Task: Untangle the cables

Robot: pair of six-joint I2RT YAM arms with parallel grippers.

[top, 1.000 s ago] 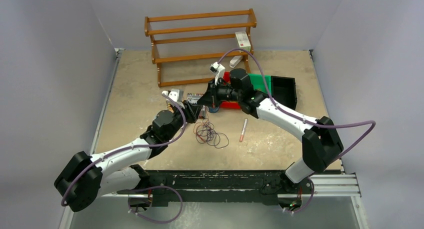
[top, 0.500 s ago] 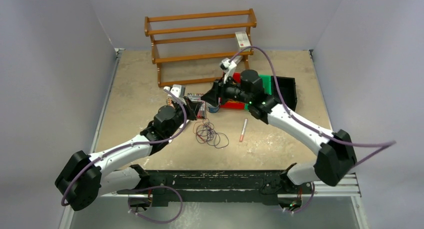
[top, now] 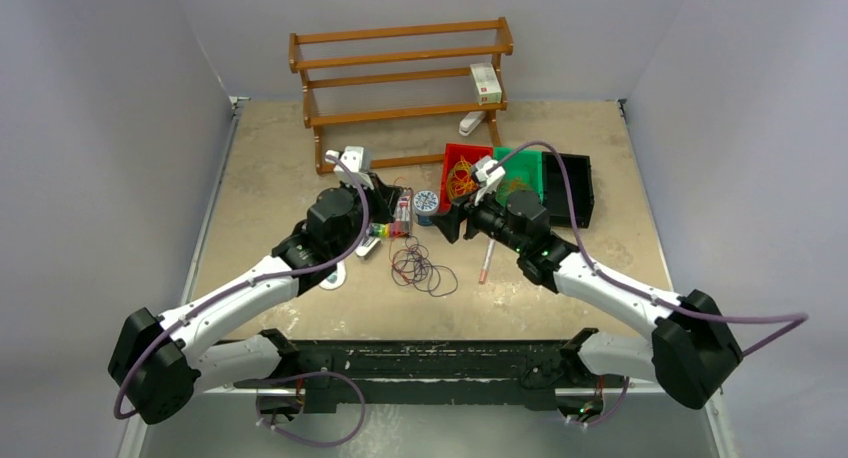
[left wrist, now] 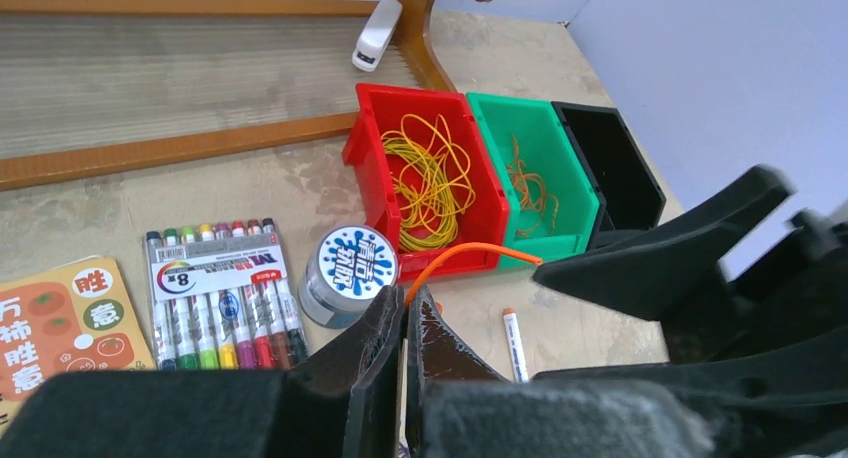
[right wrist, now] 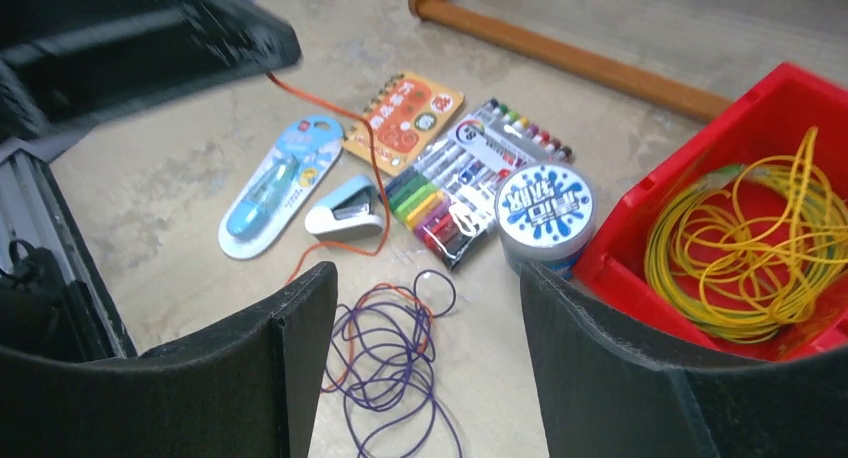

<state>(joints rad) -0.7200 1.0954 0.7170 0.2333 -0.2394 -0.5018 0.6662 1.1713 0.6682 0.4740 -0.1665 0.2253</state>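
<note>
Below the right pincer (right wrist: 428, 280), wide open and empty, sits the cable tangle (right wrist: 392, 366); left pincer (left wrist: 405, 323) is clamped on an orange cable (left wrist: 470, 247) leading to it.

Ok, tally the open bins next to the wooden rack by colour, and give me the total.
Red bin: 1
Green bin: 1
Black bin: 1
Total: 3

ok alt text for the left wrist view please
The left gripper is shut on an orange cable that arcs toward a green bin. Beyond, a red bin holds yellow cables, with a marker pack to its left.
</note>
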